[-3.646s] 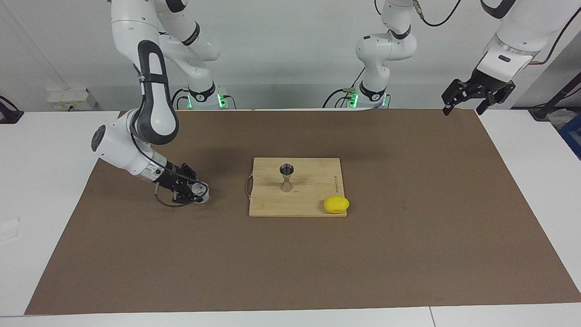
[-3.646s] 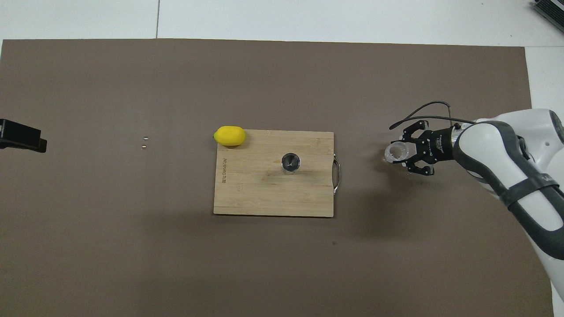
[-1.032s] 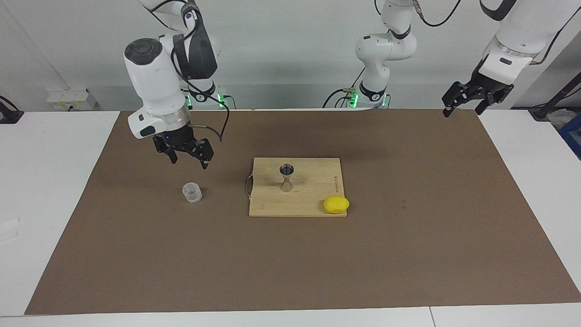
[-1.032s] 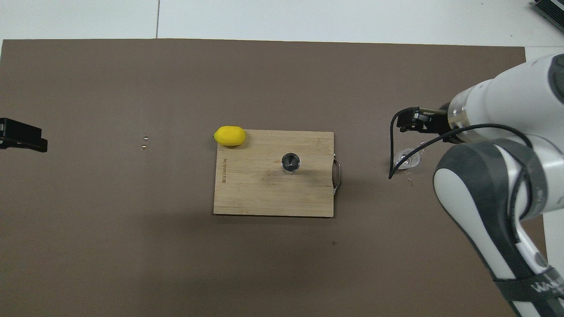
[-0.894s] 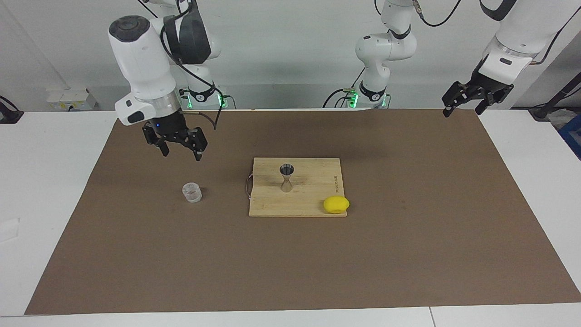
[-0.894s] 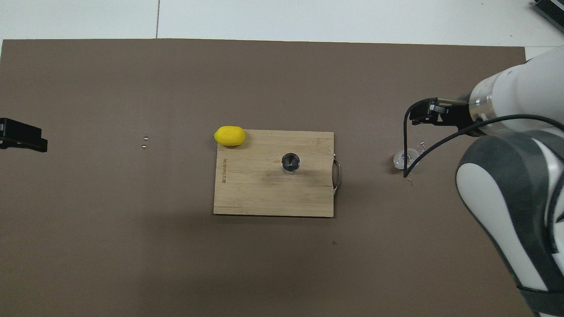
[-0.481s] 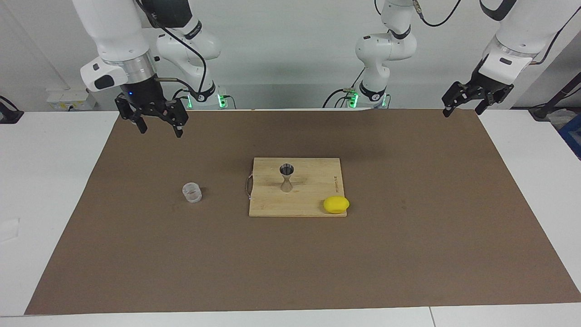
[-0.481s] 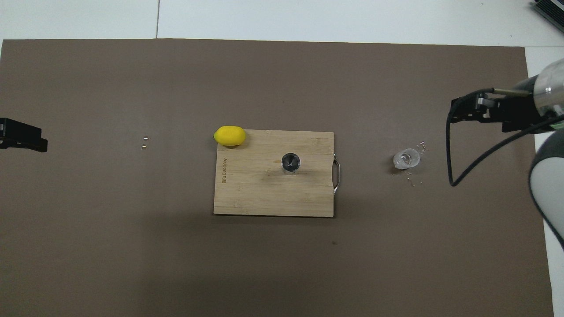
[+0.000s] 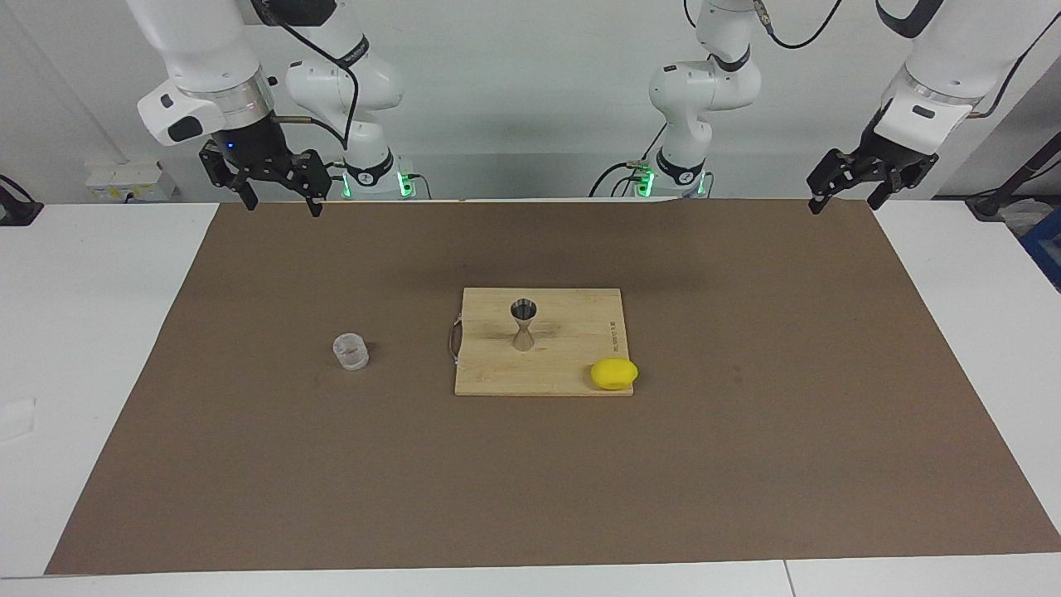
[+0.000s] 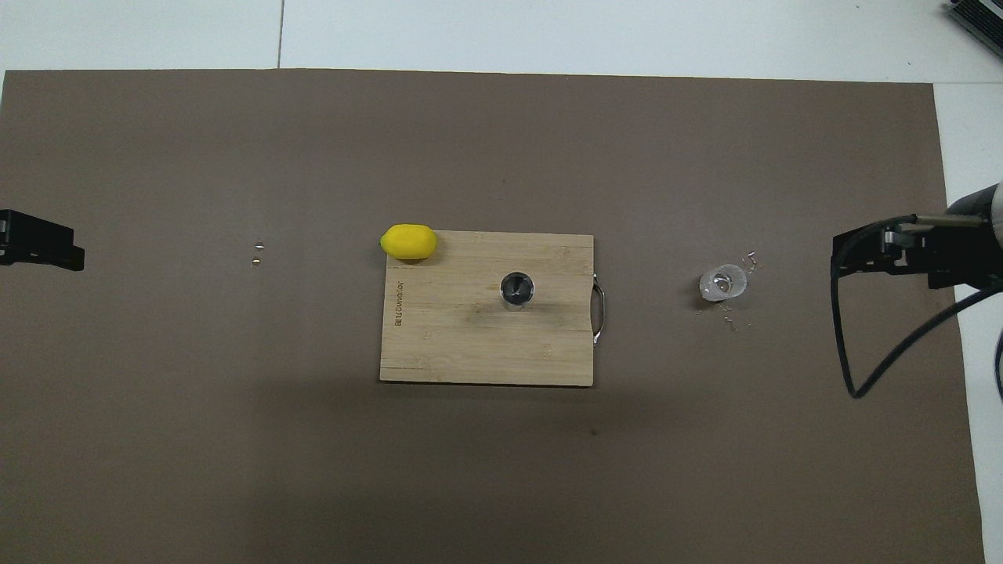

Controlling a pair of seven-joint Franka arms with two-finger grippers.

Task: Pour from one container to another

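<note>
The small clear plastic cup (image 9: 351,351) stands upright on the brown mat, beside the cutting board toward the right arm's end; it also shows in the overhead view (image 10: 722,283). The steel hourglass jigger (image 9: 523,324) stands upright in the middle of the wooden cutting board (image 9: 572,332), seen from above as a round mouth (image 10: 517,289). My right gripper (image 9: 282,204) is open and empty, raised over the mat toward the right arm's end, well away from the cup. My left gripper (image 9: 845,201) is open and empty, waiting high over the mat at the left arm's end.
A yellow lemon (image 9: 614,373) lies at the board's corner farthest from the robots, toward the left arm's end. Small spilled bits (image 10: 730,317) lie around the cup. Two tiny specks (image 10: 257,252) lie on the mat toward the left arm's end.
My right gripper let go of the cup, which now stands on the mat, then rose and drew away toward the right arm's end. The left arm, jigger and lemon have not moved.
</note>
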